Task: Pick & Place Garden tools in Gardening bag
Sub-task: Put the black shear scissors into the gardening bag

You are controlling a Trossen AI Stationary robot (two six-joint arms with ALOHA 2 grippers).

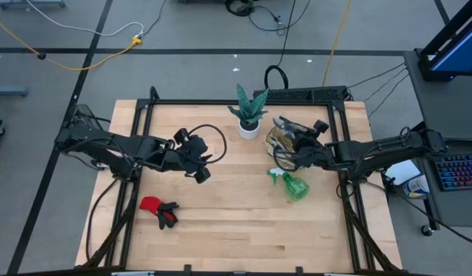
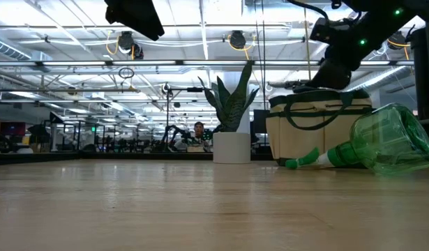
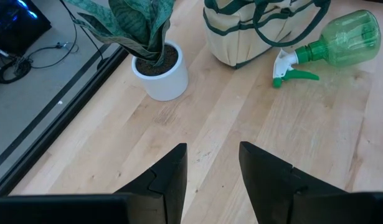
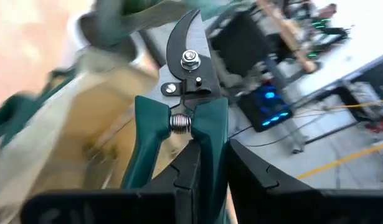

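**Shears over the bag, two tools left on the worktop**

We have the right claw (image 4: 207, 165) clamped on one teal handle of the pruning shears (image 4: 182, 106), blades pointing away from the wrist. Gripping low on the handle leaves the blade end free to lead the way into the bag. In the high view this claw sits over the gardening bag (image 1: 285, 138), at the far right part of the worktop (image 1: 243, 222), and the right wrist view shows beige fabric and green trim close beneath the shears. So we judge that we are placing the shears in the bag; whether the tips are already inside the rim, we cannot tell.

No stowed tool can be clearly made out in the bag in the right wrist view.

Our left claw (image 3: 210, 168) hangs above bare wood near the worktop's middle, its fingers moderately apart and holding nothing. It waits well clear of the bag, probably so the arms do not cross.

The green spray bottle (image 1: 292, 184) lies on its side just beside the bag, nozzle toward the middle. The red-and-black gloves (image 1: 159, 208) lie in a heap nearer the front left. Both remain to be packed. The snake plant in its white pot (image 1: 249, 115) stands next to the bag and is not part of the job.
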